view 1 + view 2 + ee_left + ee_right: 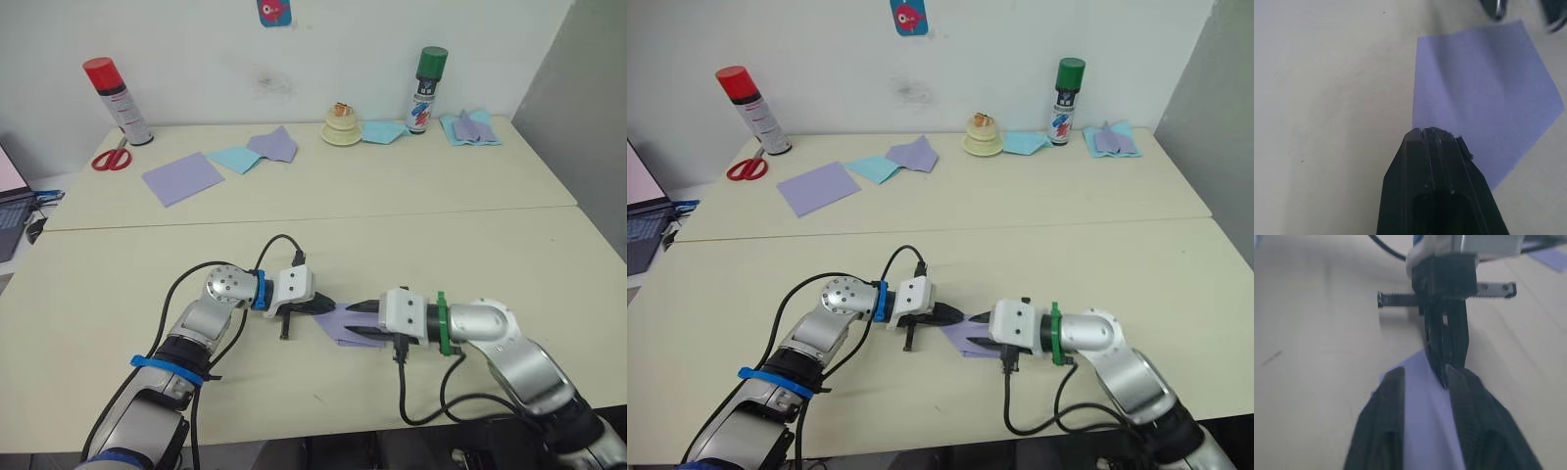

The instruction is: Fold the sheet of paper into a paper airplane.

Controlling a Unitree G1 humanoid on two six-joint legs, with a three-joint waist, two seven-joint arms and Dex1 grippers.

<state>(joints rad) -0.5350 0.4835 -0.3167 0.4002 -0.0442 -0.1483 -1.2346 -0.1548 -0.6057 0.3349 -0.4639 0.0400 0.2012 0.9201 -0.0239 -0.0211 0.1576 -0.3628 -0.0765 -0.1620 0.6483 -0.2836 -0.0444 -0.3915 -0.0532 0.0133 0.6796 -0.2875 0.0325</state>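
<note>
A pale cream desk (411, 245) stands against a white wall, with a seam running left to right across its middle. Along the far edge stand a red-capped spray can (118, 100) and a green-capped spray can (425, 90), with red scissors (111, 157), a smooth lavender square (183, 177) and light-blue sheets (235, 159) between and beside them.

On the near half, the two arms meet at the middle. The left gripper (323, 305) is clenched, its fingers pressed together with the tip bearing on the left edge of the sheet of paper (339, 324). The right gripper (976, 341) is released, its two fingers parted and lying over the sheet's right portion without pinching it.

The sheet lies flat on the desk between the two grippers, near the front edge. In the left wrist view it reads as a five-sided piece with one pointed end; that point appears directed towards the near right, so the long axis runs roughly left to right, slightly skewed.

Judgement: an early to middle fold is in hand, the paper being pinned rather than lifted. The next move calls for one gripper to hold the sheet firmly while the other lifts an edge over and presses the crease, without sliding the thin paper.
</note>
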